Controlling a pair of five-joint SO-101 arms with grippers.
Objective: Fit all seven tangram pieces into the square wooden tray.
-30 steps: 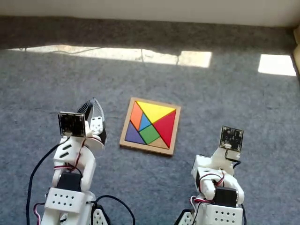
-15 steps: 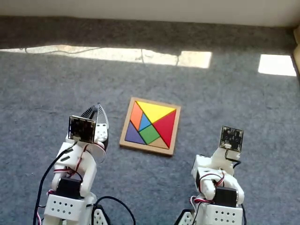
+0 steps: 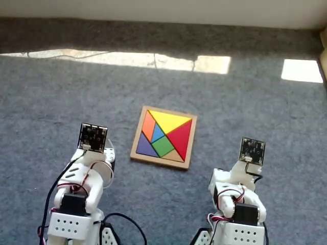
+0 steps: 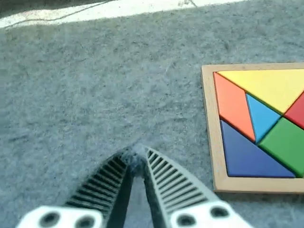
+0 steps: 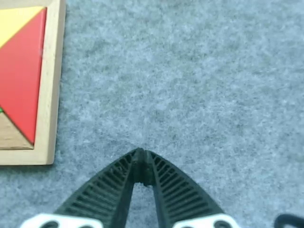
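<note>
— From above?
— Square wooden tray (image 3: 153,160) on the carpet (image 3: 245,102), between the two arms; tangram pieces (image 3: 164,133) all seated inside.
— Left wrist?
— Left tool (image 4: 136,159) pinched closed, gripping nothing, near the tray, not touching.
— Right wrist?
— Right tool (image 5: 141,159) likewise closed, empty, near the tray corner.

White shells are wrapping black servos on the left arm (image 3: 82,186) and right arm (image 3: 236,199), with red and black cables (image 3: 125,216) looping beside. Each is sporting a square black board (image 3: 93,137), and the right gripper is showing black ribbed fingers (image 4: 164,179).
</note>
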